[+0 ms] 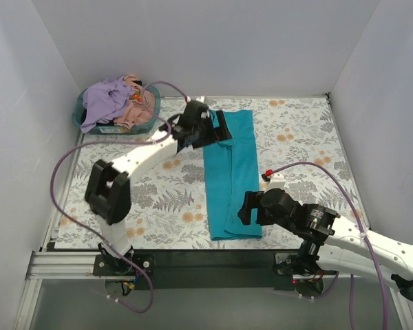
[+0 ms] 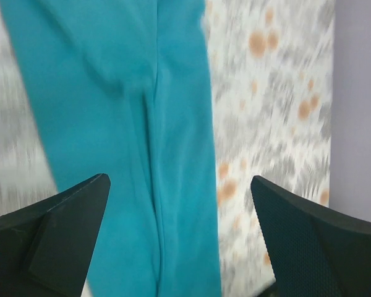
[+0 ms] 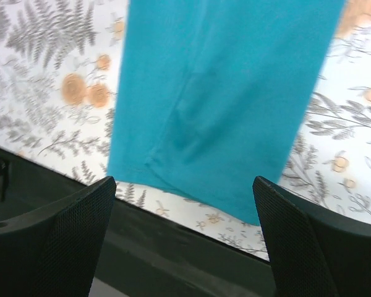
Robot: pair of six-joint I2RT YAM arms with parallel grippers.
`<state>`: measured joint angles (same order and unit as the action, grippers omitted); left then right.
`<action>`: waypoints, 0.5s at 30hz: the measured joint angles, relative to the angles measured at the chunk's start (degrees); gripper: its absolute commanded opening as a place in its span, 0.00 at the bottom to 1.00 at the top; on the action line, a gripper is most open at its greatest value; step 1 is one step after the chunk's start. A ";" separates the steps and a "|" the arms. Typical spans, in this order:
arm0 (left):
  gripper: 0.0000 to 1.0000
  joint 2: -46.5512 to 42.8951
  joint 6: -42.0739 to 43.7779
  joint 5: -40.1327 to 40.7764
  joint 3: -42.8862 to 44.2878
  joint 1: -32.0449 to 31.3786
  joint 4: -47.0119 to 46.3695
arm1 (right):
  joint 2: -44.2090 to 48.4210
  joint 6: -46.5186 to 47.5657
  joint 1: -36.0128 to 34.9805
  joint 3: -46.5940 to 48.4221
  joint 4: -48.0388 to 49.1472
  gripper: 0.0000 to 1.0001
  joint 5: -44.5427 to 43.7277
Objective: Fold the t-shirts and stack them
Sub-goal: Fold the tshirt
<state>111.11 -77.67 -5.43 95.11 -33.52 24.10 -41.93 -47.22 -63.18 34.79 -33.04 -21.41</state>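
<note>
The teal-blue t-shirt (image 1: 230, 172) lies folded into a long narrow strip down the middle of the floral cloth. My left gripper (image 1: 217, 130) is open and empty above the strip's far end; the left wrist view shows the teal cloth (image 2: 142, 154) below the spread fingers. My right gripper (image 1: 246, 208) is open and empty over the strip's near right edge; the right wrist view shows the shirt's near end (image 3: 222, 105). The lavender purple t-shirt (image 1: 104, 100) and the peach-pink t-shirt (image 1: 139, 113) lie crumpled in the basket.
The teal plastic basket (image 1: 78, 118) stands at the far left corner. The grey-and-orange floral table cloth (image 1: 303, 144) covers the table. White walls close in the left, far and right sides. A black rail (image 1: 193, 258) runs along the near edge.
</note>
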 measured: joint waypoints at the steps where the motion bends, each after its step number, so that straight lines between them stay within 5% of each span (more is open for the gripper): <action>1: 0.98 -5.33 -1.09 2.19 -6.32 -2.08 -0.07 | 0.07 -0.35 0.81 -0.07 -1.03 0.98 -0.39; 8: 0.98 -30.34 -14.14 9.46 -42.73 -15.76 1.73 | -1.84 -2.01 4.46 -4.07 -5.60 0.95 0.61; 15: 0.94 -39.52 -25.75 9.75 -56.63 -27.06 3.69 | -1.66 -3.65 5.38 -7.61 -7.15 0.85 3.61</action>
<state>71.59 -103.42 4.32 38.48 -60.58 27.79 -43.59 -50.87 -57.80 27.18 -40.18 -17.80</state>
